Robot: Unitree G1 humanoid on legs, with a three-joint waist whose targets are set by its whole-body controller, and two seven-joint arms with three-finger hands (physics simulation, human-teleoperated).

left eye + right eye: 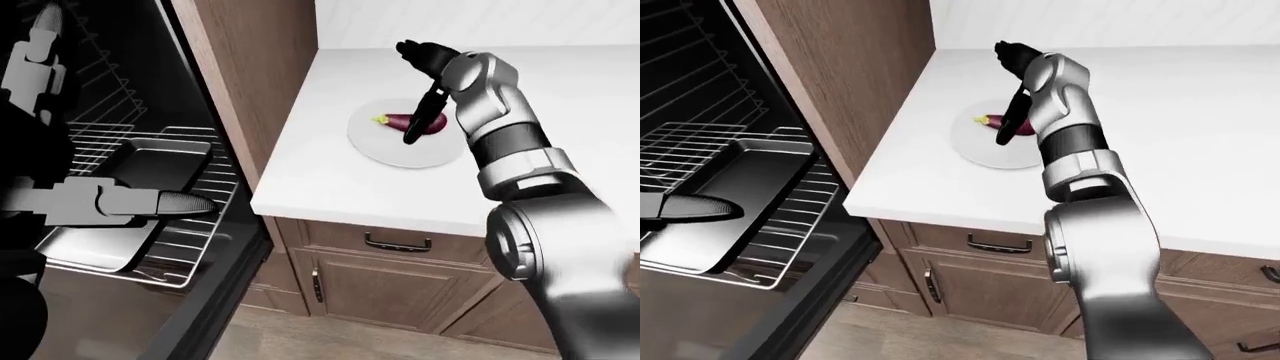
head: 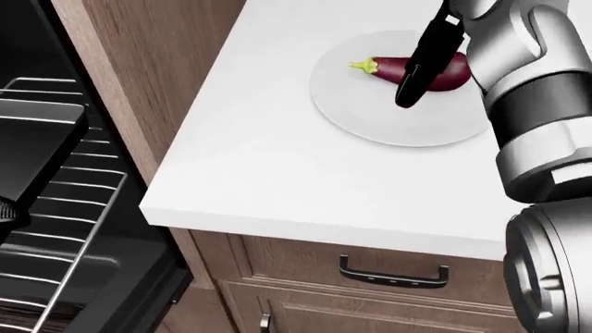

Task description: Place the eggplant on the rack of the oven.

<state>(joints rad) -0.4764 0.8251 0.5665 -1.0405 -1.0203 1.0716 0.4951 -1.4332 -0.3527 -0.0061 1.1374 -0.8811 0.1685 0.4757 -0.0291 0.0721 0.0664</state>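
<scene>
Nearest the camera, at the left-eye view's left, the left hand [image 1: 170, 202] hovers over the pulled-out oven rack [image 1: 205, 247] and the dark baking tray [image 1: 150, 169] on it, one finger [image 1: 185, 203] straight, holding nothing; whether its other fingers are curled I cannot tell. It is well apart from the work. Farther off, on the white counter [image 2: 268, 173], a white plate [image 2: 370, 111] carries the eggplant [image 2: 444, 71]. Its long axis runs across the head view, green stem to the left toward the oven, blunt purple end to the right. Directly above it hangs the right hand [image 2: 421, 59], by far the nearer one, a dark finger [image 2: 416, 69] crossing the eggplant's middle; fingers look unclosed, so no grasp yet. Closing across that narrow middle seems the natural next move.
</scene>
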